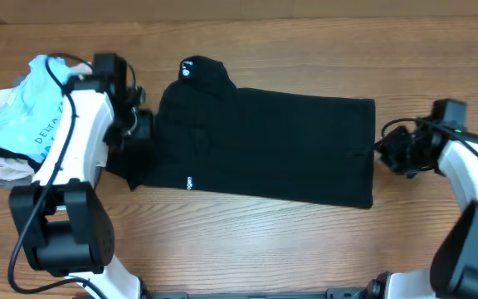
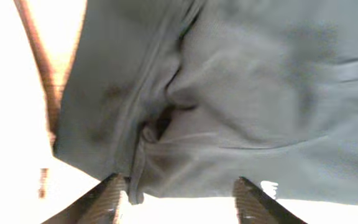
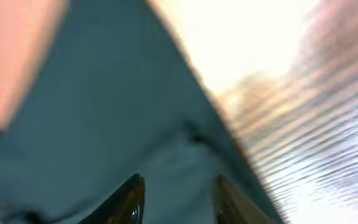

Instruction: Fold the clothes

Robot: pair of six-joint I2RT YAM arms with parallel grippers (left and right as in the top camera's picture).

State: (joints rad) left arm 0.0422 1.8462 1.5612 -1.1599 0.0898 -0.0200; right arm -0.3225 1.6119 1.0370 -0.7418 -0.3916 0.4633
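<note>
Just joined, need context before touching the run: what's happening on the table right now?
A black shirt lies on the wooden table as a long flat rectangle, partly folded. The left gripper is at its left end, the right gripper at its right end, both with jaws apart and nothing pinched. A light-blue shirt lies piled with pale garments at the far left.
</note>
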